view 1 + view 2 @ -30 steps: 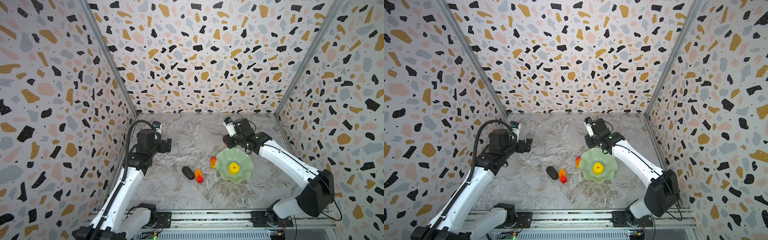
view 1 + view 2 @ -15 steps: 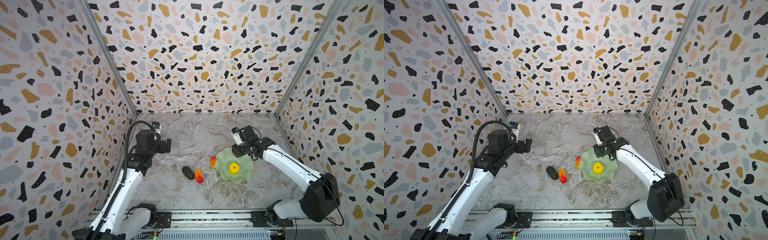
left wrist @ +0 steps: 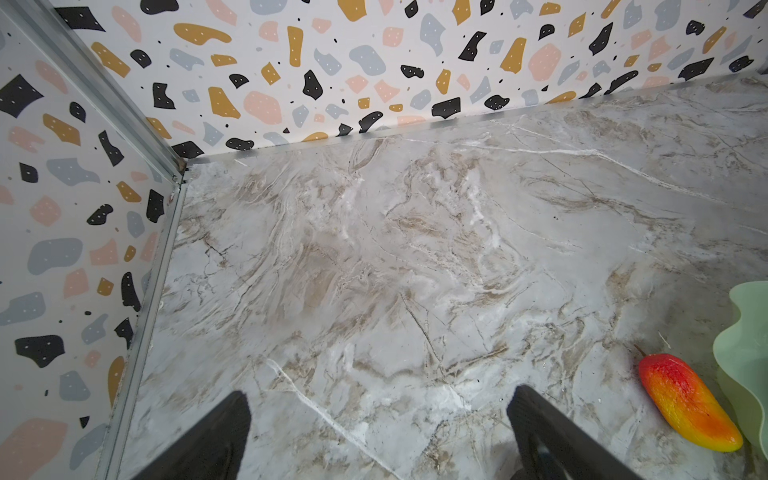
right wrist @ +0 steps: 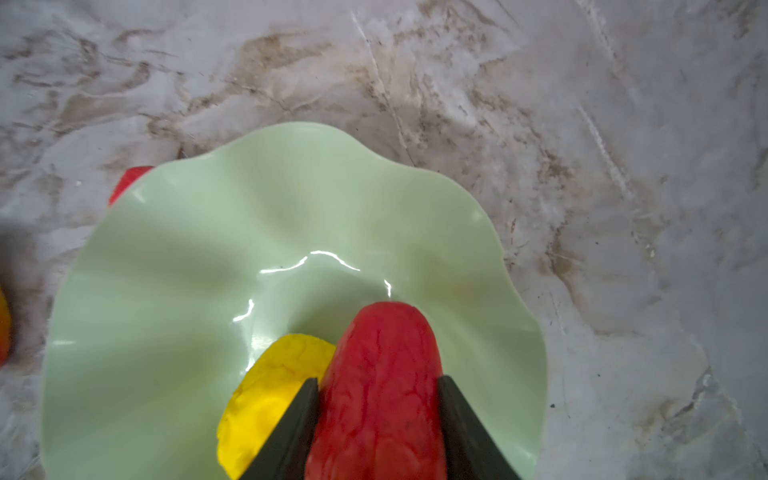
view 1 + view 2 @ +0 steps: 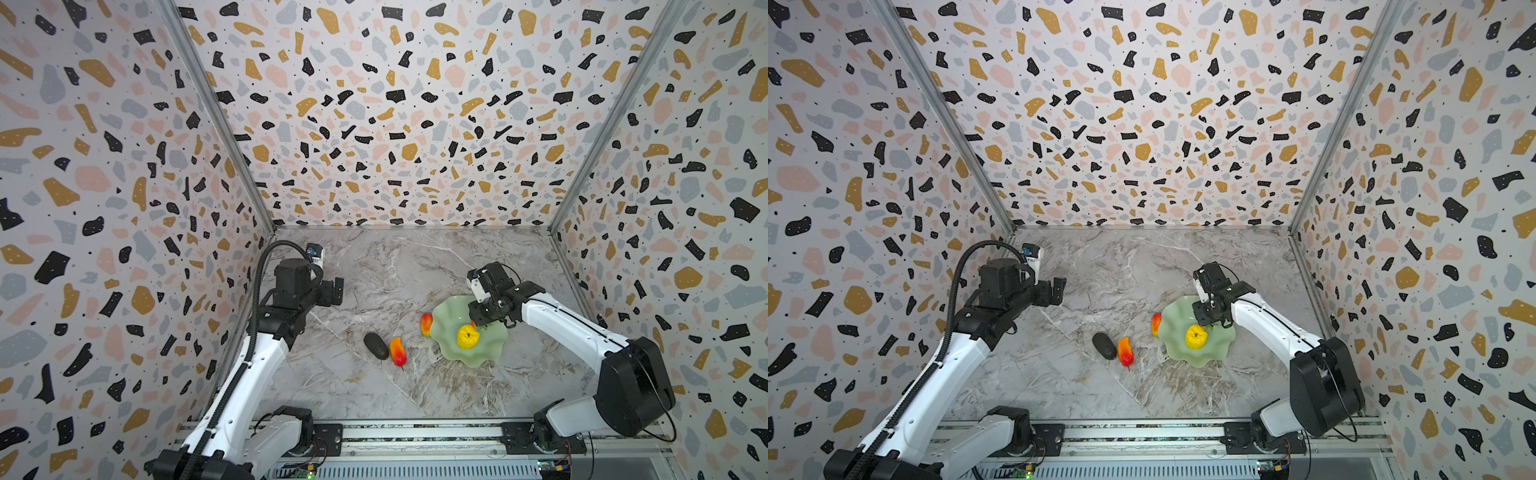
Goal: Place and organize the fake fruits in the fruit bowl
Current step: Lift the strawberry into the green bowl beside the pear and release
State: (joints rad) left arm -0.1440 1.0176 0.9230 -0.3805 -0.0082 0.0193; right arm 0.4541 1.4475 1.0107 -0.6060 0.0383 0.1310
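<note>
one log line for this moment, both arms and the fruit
left gripper: open, empty | right gripper: shut on strawberry over bowl | in bowl: yellow fruit | on table: dark fruit, two red-orange fruits

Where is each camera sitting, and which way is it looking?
Top views: high in front, looking down at the table; left arm and right arm show.
Left wrist: rides the left arm, facing a far corner; open left pincer shows.
Right wrist: above the fruit bowl, looking down; right pincer grips the strawberry.
Shared: both wrist views show the fruit bowl.
</note>
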